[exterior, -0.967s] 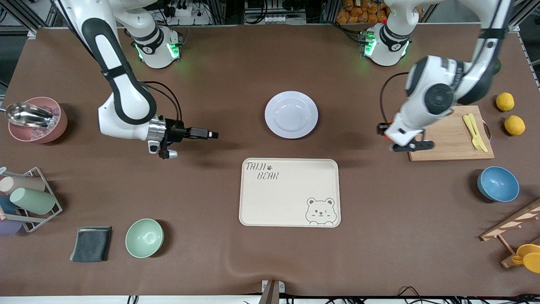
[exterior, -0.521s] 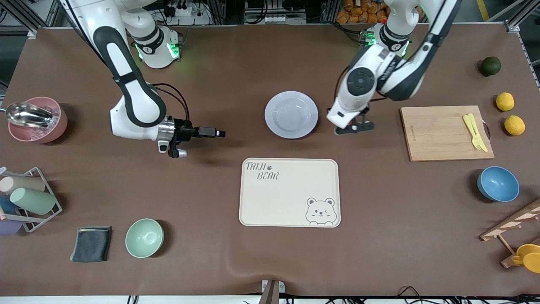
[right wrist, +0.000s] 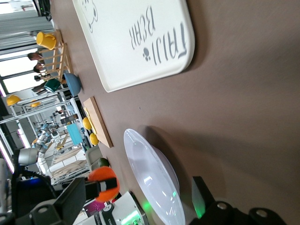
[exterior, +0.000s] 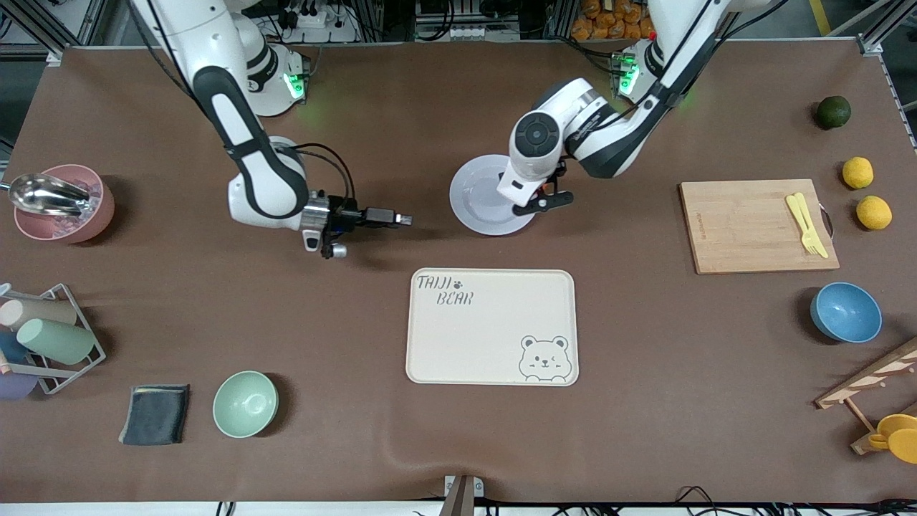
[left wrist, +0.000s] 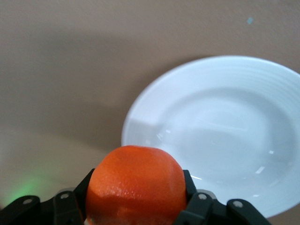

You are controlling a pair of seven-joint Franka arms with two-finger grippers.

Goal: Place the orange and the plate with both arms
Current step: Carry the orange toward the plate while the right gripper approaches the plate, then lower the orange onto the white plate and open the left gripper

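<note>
Left hand (exterior: 542, 206) clamped on the orange (left wrist: 136, 184) over the plate's (exterior: 478, 197) rim, right hand (exterior: 399, 218) with fingers parted, low beside the plate toward the right arm's end of the surface (exterior: 645, 401).

We stood in a robotics lab (aluminium framing (exterior: 43, 25) and cabling edged the brown-covered table (exterior: 645, 401)), kitchenware staged around it.

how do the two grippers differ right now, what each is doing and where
The left gripper is shut on the orange and hangs over the rim of the plate; the right gripper is open and holds nothing. The left gripper points down at the plate, while the right gripper lies level, low over bare table beside the plate toward the right arm's end. Both are aimed at the plate.
</note>
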